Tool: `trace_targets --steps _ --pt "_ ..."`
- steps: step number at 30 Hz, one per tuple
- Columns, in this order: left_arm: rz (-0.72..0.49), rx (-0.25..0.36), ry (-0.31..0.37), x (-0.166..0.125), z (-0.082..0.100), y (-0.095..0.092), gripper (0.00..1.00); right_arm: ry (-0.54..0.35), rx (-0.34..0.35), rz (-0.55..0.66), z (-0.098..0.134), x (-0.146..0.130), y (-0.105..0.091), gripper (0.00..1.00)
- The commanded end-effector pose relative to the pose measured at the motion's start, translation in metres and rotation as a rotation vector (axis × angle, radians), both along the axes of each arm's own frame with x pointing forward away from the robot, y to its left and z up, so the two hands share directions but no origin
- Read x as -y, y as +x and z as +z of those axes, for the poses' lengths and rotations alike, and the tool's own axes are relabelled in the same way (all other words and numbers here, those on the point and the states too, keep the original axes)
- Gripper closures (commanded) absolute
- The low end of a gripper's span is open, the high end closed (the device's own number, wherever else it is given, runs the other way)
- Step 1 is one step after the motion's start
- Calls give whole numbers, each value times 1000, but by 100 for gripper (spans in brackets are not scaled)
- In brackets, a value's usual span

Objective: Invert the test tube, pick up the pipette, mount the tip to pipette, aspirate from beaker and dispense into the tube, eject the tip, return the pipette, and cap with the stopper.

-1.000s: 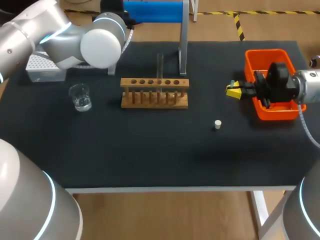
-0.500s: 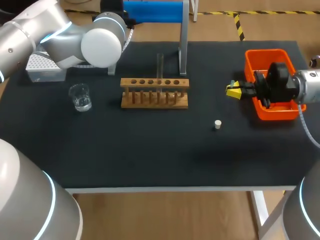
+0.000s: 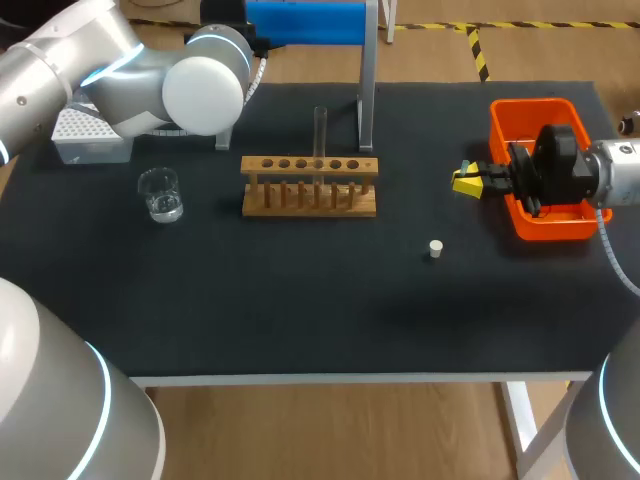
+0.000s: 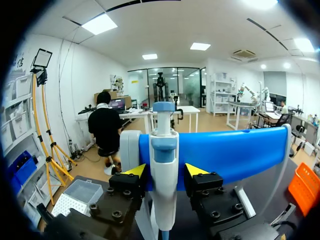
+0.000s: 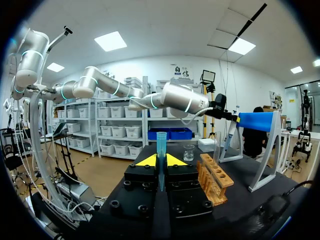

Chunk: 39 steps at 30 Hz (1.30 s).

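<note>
Straddling the pipette [image 4: 164, 165] (blue stand [image 4: 235, 155] behind), left gripper [image 4: 166, 171] gapes; right gripper [image 5: 161, 160] pinches a bluish tube [image 5: 161, 142] beside the orange bin [image 3: 520, 115].

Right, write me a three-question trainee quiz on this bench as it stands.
1. True or false: the small white stopper is plugged into the clear glass test tube.
2. Which item is between the fingers of the left tool? A) clear glass beaker B) blue-and-white pipette C) orange plastic bin
3. Fill in: the right tool is shut on a thin blue ____.
Key: 1 false, it lies on the black table; 2 B; 3 pipette tip.
</note>
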<state>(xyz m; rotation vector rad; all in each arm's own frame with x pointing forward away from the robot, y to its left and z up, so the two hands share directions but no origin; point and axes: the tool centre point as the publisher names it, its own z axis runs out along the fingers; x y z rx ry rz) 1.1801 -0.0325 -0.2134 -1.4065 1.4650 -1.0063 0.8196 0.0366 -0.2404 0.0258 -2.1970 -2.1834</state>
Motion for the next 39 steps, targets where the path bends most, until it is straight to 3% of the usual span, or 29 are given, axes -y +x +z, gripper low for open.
trace_targets --steps 1,13,27,34,39 --pt "-2 -3 -1 1 -1 3 100 0 0 2 0 1 0 100" --pt "2 4 -1 2 3 0 100 0 0 2 0 1 0 100" --pt "0 60 50 0 46 3 100 0 0 2 0 1 0 100" --pt "-12 74 61 3 59 -2 100 0 0 2 0 1 0 100" --pt "-96 24 57 10 65 -19 100 0 0 2 0 1 0 100"
